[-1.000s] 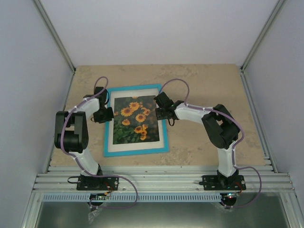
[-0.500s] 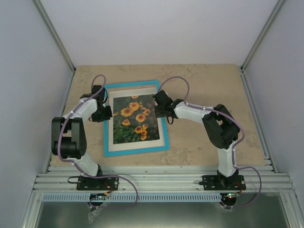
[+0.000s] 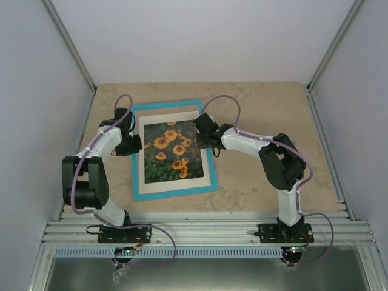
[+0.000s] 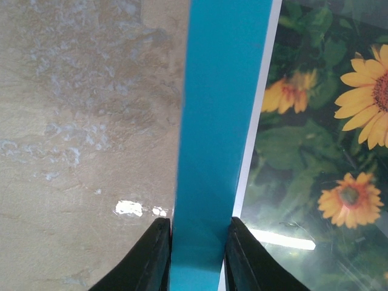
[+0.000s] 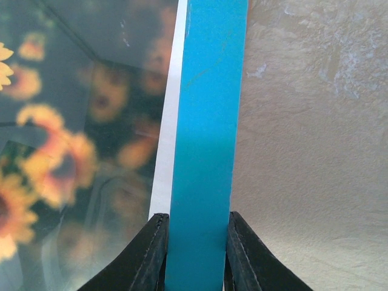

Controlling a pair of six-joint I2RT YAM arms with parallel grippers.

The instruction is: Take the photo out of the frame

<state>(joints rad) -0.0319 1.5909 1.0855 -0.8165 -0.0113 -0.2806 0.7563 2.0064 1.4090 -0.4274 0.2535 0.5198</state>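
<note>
Just above the beige, stone-patterned tabletop [image 3: 260,121], toward its left half, is the frame [image 3: 174,194], a large rectangle with a thin turquoise-blue border, face up and turned slightly askew to the tabletop's edges. Beneath it lies the photo [image 3: 171,151], orange-yellow blooms on dark green leaves, with a pale margin between it and the blue border. The wrist views show reflections across its glossy face.

The left arm [image 3: 100,145] reaches along the frame's left side and the right arm [image 3: 248,142] comes in from the right, so the frame lies between the two.

The left claw [image 4: 197,225] is closed on the frame's left border, one black finger on the tabletop side and the other on the photo side, both pressed against the blue strip. The right claw [image 5: 197,219] grips the right border in the same way, its fingers hugging the strip on either side. A narrow white strip [image 5: 168,139] runs just inside the border there.
</note>
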